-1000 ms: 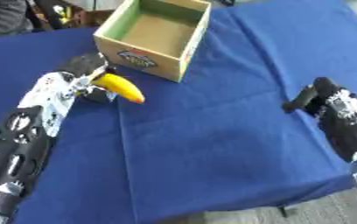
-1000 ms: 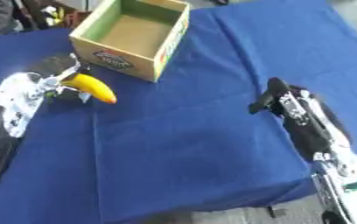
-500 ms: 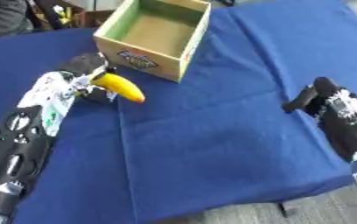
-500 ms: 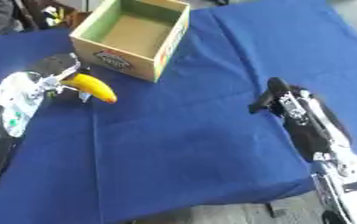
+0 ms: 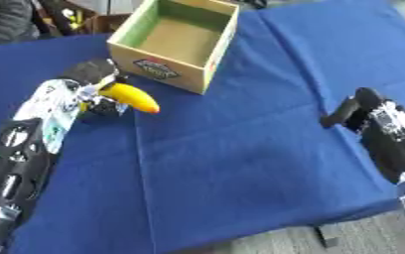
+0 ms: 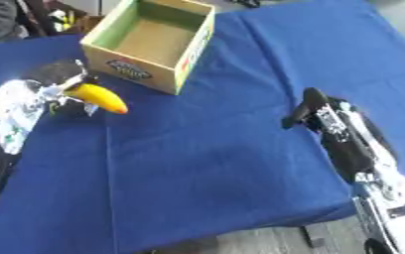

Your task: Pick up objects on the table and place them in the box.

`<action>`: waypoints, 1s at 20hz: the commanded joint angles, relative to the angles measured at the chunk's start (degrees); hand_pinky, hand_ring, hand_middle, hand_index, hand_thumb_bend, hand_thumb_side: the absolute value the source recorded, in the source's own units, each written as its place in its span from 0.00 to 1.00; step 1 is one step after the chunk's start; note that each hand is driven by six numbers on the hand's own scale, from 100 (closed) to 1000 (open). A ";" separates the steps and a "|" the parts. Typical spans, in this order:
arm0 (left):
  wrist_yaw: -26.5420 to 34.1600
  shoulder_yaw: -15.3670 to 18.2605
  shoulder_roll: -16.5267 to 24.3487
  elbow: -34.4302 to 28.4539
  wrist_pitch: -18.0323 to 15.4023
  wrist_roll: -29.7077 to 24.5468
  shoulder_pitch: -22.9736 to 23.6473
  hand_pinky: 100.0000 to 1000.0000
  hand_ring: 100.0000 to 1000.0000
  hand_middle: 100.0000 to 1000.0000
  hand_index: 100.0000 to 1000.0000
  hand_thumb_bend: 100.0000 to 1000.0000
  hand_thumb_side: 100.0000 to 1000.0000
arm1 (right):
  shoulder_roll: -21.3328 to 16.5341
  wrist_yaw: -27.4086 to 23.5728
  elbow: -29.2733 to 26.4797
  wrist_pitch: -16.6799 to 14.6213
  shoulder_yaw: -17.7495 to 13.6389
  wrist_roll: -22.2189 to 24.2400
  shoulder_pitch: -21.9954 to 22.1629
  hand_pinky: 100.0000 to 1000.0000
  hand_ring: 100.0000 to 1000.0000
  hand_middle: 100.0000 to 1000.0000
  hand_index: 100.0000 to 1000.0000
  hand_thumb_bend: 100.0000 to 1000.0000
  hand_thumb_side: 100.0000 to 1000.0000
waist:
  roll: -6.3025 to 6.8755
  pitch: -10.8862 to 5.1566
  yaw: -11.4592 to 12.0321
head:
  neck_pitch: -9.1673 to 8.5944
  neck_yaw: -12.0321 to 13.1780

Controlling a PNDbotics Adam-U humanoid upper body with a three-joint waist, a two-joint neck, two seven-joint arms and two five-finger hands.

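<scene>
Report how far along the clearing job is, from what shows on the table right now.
Done: nothing yet; the open cardboard box looks empty. In hand: the left hand is curled round the yellow banana, just short of the box's near wall. Left: carrying it over the rim and releasing it. The right hand hangs idle, holding nothing, above the blue tablecloth, where no other object shows.

A desk under a blue cloth (image 5: 240,163).
Grey floor (image 6: 267,243) shows past its near edge; dim clutter, perhaps shelving (image 5: 71,17), stands at the far left.
</scene>
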 commanded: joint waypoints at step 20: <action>-0.11 0.25 2.04 -1.90 0.69 -1.30 -2.05 0.11 0.06 0.27 0.45 0.00 0.13 | -0.60 0.00 -1.06 -0.09 -0.42 -0.11 -0.07 0.65 0.46 0.36 0.41 0.29 0.66 | -0.16 -1.28 -0.10 | 0.22 -0.22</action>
